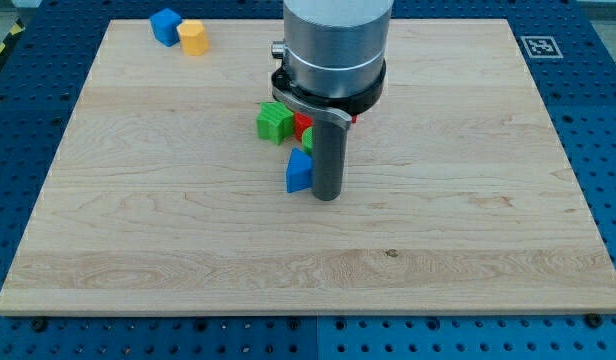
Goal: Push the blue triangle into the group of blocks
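Camera view: our rod drops from the grey arm housing (336, 50) to the wooden counter (468, 220), my tip (327, 197) set down just at the view's right of the blue triangle (299, 173), seemingly touching it; we carry no grasping tool, only this bare rod, holding nothing. The triangle sits at the view's bottom edge of the group, where a green block (274, 122) and slivers of red (303, 124) show beside the housing, the rest being hidden. A blue block (166, 25) and a yellow block (193, 36) lie side by side at the view's top left, and the only marking is a black-and-white square tag (539, 46) at the top right, with no readable writing.
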`<action>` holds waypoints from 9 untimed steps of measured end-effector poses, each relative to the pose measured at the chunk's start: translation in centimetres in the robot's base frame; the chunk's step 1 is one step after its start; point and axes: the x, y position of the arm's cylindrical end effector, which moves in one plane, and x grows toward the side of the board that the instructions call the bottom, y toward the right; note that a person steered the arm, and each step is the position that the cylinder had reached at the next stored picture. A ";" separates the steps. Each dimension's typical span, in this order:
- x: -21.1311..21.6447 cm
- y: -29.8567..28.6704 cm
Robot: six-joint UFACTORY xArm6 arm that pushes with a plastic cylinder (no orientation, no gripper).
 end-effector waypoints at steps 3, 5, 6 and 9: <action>-2.3 -2.9; 4.6 -2.7; 8.6 -2.7; 5.9 0.9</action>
